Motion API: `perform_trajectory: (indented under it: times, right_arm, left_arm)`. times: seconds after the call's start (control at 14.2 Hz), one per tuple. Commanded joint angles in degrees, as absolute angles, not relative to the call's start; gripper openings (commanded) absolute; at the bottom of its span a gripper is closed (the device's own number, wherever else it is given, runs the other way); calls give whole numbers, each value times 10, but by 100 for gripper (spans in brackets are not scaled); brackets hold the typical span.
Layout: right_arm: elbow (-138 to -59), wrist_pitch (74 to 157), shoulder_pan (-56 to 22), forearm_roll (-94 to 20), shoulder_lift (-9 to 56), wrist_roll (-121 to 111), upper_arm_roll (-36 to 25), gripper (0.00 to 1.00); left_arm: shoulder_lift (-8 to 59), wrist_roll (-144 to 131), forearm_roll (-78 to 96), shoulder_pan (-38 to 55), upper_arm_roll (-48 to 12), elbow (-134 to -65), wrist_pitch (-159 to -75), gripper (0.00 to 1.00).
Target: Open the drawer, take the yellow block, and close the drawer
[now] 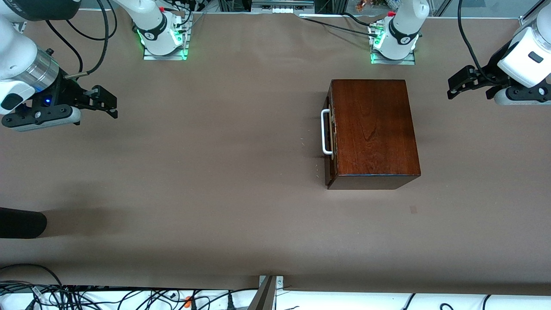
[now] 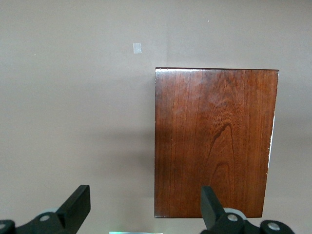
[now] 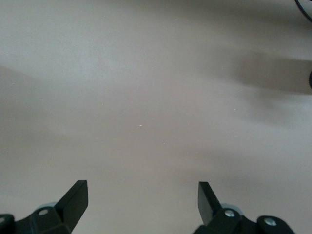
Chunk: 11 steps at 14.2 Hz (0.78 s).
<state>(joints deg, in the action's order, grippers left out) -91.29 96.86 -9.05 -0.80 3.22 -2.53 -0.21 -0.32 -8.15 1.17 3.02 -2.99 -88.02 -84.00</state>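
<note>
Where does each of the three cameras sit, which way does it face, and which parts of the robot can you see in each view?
Front view: high across the table, facing both bases; shows the wooden box, its white handle, the open right end effector and the left end effector, both waiting at the table's ends.
Left wrist view: looks down at the box top past its own open fingers.
Right wrist view: looks down at bare table past its own open fingers.
Shared: front and left wrist views both show the box.

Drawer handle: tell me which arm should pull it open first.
Right. The drawer's white handle faces the right arm's end of the table; the open right gripper has bare table between. The open left gripper hangs past the box's back.
</note>
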Motion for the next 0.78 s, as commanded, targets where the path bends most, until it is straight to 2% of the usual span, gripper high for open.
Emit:
perform_trajectory:
  times: [0.0, 0.7]
  right_arm:
    - [-904, 963, -89, -1, 34, -26, -2, 100]
    - [-904, 963, -89, -2, 34, -26, -2, 100]
  left_arm:
    - [0, -78, 1, 27, -36, -866, -838, 100]
    - [2, -79, 6, 28, -40, -864, -844, 100]
